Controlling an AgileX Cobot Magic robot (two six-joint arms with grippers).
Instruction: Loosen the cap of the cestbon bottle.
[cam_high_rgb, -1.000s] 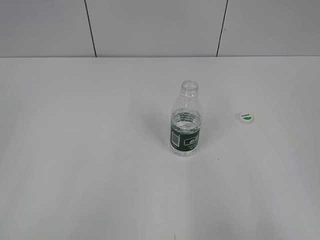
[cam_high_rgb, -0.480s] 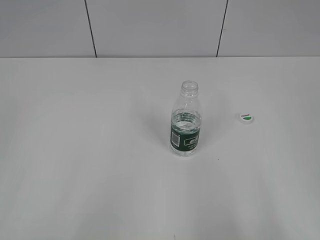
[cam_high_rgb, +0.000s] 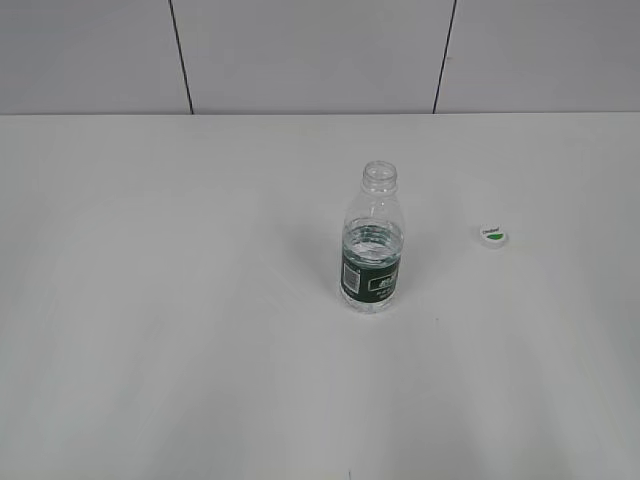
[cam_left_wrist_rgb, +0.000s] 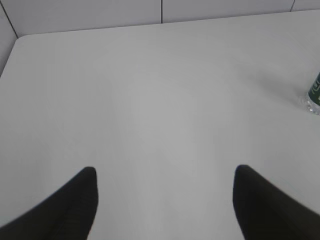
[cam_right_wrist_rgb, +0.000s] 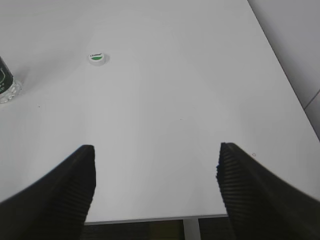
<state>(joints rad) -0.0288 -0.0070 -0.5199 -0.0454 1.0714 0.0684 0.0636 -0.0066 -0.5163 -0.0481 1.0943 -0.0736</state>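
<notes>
Wrist views show the left gripper (cam_left_wrist_rgb: 165, 172) and right gripper (cam_right_wrist_rgb: 156, 150) spread wide, empty, above the table (cam_high_rgb: 150, 300). Cestbon bottle (cam_high_rgb: 371, 245) stands upright mid-table, uncapped; cap (cam_high_rgb: 492, 235) lies apart to its right.

A plain white table (cam_high_rgb: 160, 330) carries the uncapped cestbon bottle (cam_high_rgb: 372, 245), standing upright near its middle, and the white cap (cam_high_rgb: 492, 235) lying flat, green patch up, well apart to the bottle's right.
</notes>
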